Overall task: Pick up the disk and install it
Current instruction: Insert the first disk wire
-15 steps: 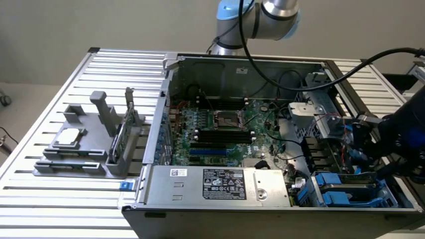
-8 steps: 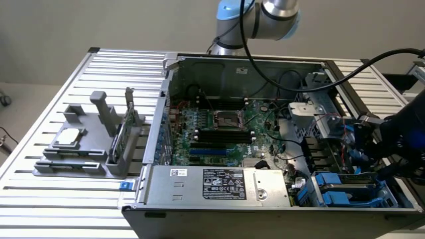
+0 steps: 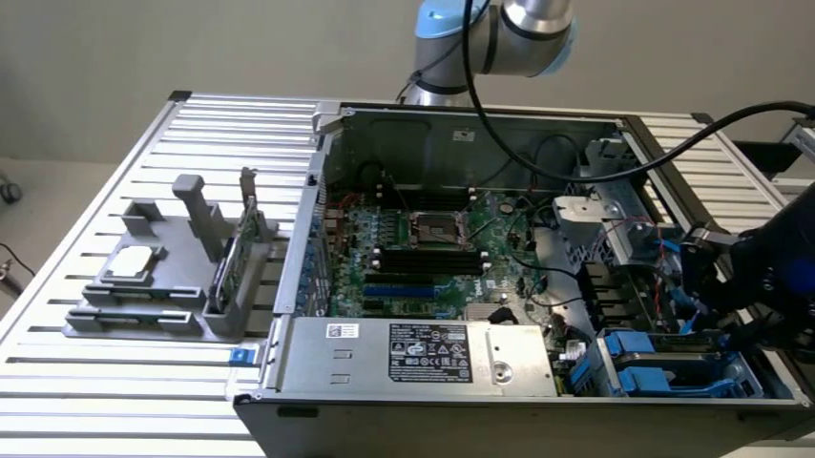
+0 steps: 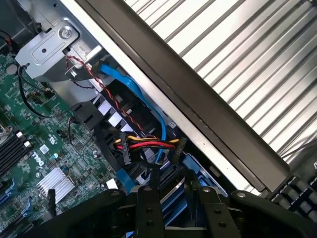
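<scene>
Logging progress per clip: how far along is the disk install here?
Done: the disk is picked up, apparently gripped by the gripper. In hand: it is down in the drive bay at the case's end on the exterior view's right. Left: seating it; it is already in the bay.

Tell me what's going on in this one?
A robot arm is working on an open computer case. Its claw is low over the drive-bay corner at the exterior view's right. It appears to grip the disk edge-on, with the blue frame showing between the fingers, just past the cables. The disk does not look seated yet. On the tray outside the case, a chip and a card sit untouched.
</scene>
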Robot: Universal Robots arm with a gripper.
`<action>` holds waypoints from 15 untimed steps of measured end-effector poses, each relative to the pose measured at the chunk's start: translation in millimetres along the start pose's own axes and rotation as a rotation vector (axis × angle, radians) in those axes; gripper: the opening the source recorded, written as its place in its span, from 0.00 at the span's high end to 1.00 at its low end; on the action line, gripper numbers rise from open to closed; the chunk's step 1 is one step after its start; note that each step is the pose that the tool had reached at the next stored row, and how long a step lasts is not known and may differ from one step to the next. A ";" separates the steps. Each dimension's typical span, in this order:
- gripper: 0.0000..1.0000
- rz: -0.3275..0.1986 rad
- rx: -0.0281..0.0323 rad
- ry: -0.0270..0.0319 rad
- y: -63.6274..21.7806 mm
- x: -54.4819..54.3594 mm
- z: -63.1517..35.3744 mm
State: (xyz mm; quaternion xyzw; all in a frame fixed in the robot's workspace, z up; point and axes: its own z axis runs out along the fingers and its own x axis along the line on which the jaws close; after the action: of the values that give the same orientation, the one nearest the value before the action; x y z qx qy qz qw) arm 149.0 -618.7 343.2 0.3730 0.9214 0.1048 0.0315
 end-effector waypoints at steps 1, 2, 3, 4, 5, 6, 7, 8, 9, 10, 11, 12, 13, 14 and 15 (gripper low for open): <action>0.66 0.004 -0.0006 -0.0002 0.0 -0.1 0.6; 0.66 0.008 -0.0013 -0.0002 0.0 -0.2 0.9; 0.66 0.012 -0.0022 -0.0003 0.0 -0.4 1.2; 0.66 0.016 -0.0034 -0.0001 0.1 -0.5 1.4; 0.66 0.020 -0.0046 0.0002 0.3 -0.7 1.4; 0.66 0.023 -0.0061 0.0008 0.5 -0.9 1.5; 0.66 0.025 -0.0077 0.0020 0.8 -1.2 1.6; 0.66 0.027 -0.0097 0.0035 1.2 -1.6 1.7; 0.66 0.028 -0.0118 0.0054 1.6 -2.1 1.7; 0.66 0.029 -0.0143 0.0077 2.1 -2.6 1.9; 0.66 0.030 -0.0169 0.0102 2.6 -3.1 2.0; 0.66 0.031 -0.0191 0.0127 2.8 -3.4 2.0; 0.66 0.032 -0.0203 0.0155 2.9 -3.5 2.0; 0.66 0.034 -0.0212 0.0187 2.9 -3.5 2.0; 0.66 0.036 -0.0220 0.0224 2.9 -3.5 2.0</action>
State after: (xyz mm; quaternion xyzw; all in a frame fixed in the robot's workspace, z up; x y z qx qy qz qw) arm 153.8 -618.8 341.8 0.3878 0.9136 0.1196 0.0234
